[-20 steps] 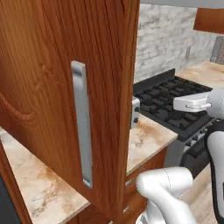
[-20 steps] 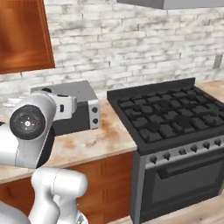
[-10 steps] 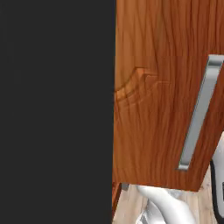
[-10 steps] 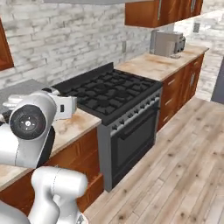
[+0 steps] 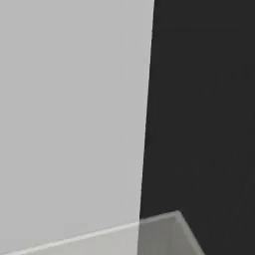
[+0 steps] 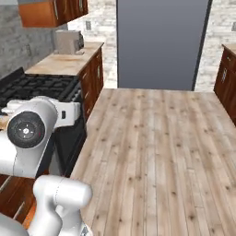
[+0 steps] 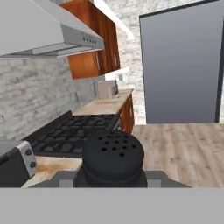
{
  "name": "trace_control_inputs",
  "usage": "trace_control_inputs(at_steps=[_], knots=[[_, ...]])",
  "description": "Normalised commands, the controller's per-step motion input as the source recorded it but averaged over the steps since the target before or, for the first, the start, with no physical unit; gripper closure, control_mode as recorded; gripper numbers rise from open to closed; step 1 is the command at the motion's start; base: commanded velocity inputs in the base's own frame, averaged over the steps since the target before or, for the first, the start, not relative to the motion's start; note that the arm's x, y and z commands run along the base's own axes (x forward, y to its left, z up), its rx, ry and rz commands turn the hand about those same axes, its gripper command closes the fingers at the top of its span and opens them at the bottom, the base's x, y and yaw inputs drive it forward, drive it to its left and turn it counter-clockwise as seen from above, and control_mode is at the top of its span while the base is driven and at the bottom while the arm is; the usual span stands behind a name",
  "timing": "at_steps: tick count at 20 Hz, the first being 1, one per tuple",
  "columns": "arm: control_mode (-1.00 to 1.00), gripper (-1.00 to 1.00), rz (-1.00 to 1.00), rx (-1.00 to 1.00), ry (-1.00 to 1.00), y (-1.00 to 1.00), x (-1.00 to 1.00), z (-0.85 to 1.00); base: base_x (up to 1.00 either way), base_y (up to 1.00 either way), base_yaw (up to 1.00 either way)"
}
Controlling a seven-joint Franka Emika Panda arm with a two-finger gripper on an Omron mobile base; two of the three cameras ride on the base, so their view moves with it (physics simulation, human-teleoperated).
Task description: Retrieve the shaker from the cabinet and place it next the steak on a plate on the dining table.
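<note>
One shaker [image 7: 113,159] sits in the gripper [image 7: 114,181], squeezed tight | stove [image 7: 74,138] and worktop [image 7: 106,104] close on one side | risk: a bump or shake drops it on the floor [image 6: 156,152]

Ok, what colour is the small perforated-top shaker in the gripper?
Black, the small perforated-top shaker shows best in the hand view.

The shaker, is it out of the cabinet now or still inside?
Out. The shaker sits in the shut gripper in the hand view, with the stove and wooden floor beyond it.
</note>
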Motion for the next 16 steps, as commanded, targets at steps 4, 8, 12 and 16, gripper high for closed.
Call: trace_control_inputs(at_steps=[4,8,12,16], knots=[[1.0,1.0,0.0,0.0,0.0,0.0,0.0,0.0,-0.41,-0.58,-0.69],[1.0,1.0,0.0,0.0,0.0,0.0,0.0,0.0,-0.69,-0.98,-0.52],[1.0,1.0,0.0,0.0,0.0,0.0,0.0,0.0,-0.64,-1.0,-0.5],[1.0,1.0,0.0,0.0,0.0,0.0,0.0,0.0,-0.12,-1.0,-0.58]])
